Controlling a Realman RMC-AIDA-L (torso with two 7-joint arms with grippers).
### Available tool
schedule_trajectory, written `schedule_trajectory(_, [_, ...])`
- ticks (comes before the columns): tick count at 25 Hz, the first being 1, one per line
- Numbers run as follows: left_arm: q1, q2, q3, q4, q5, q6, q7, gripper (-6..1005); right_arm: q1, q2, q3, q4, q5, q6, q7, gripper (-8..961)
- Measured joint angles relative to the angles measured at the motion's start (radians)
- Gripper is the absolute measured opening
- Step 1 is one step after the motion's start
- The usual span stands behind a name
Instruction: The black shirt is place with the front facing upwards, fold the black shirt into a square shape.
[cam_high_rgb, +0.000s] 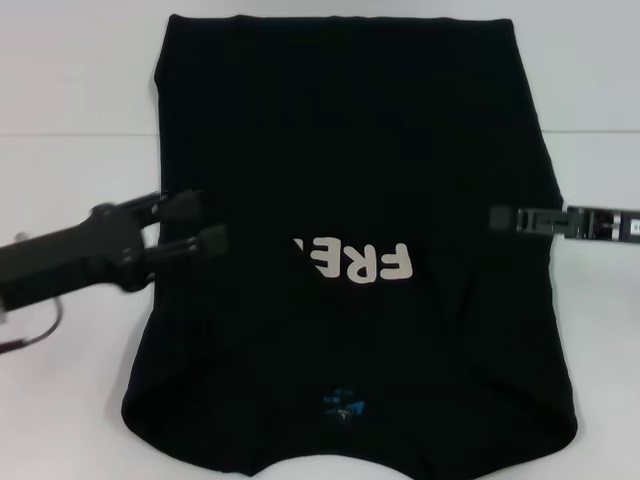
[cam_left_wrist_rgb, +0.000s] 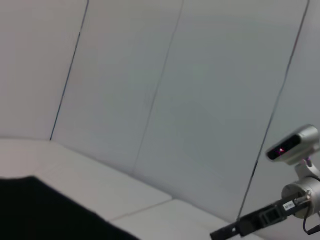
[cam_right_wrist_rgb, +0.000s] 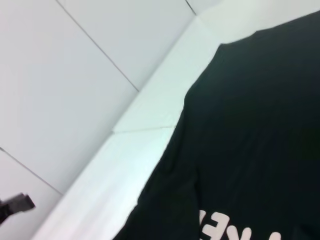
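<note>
Black shirt (cam_high_rgb: 350, 180) lies flat mid-table, "FREE!" lettering partly covered where its sides look folded inward. My left gripper (cam_high_rgb: 205, 222) hovers with fingers apart over its left edge; my right gripper (cam_high_rgb: 510, 218) is at its right edge, opening unclear. Lengthwise folds remain, I judge.

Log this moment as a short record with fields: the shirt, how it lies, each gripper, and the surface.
item: black shirt, lying on the white table
lettering: white letters face up, partly covered by a fold on the robot's left side
collar: near edge, blue neck label showing
fold state: both sides look folded in; not yet a square
left gripper: over the shirt's left edge, fingers apart, holding nothing
right gripper: at the shirt's right edge, seen edge-on
</note>
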Motion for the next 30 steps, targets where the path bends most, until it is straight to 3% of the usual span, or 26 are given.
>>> schedule_trajectory(4, [0.059, 0.021, -0.005, 0.074, 0.063, 0.049, -0.07, 773, -0.026, 0.004, 0.023, 0.057, 0.037, -0.01, -0.07, 871])
schedule_trajectory(8, [0.106, 0.019, -0.01, 0.187, 0.172, 0.063, -0.166, 767, -0.022, 0.005, 0.026, 0.069, 0.04, -0.02, -0.087, 921])
schedule_trajectory(14, [0.125, 0.014, -0.069, 0.216, 0.333, 0.057, -0.219, 761, 0.005, 0.014, 0.03, 0.07, 0.041, -0.008, -0.086, 930])
schedule_trajectory(20, [0.133, -0.008, -0.069, 0.215, 0.43, -0.003, -0.222, 756, 0.022, 0.009, 0.034, 0.066, 0.042, -0.003, -0.075, 930])
schedule_trajectory(26, [0.097, -0.049, -0.064, 0.219, 0.53, -0.079, -0.22, 751, 0.031, 0.003, 0.06, 0.062, 0.043, -0.009, -0.067, 931])
schedule_trajectory(30, [0.074, -0.06, -0.063, 0.219, 0.551, -0.109, -0.219, 748, 0.034, -0.002, 0.073, 0.061, 0.044, -0.014, -0.063, 931])
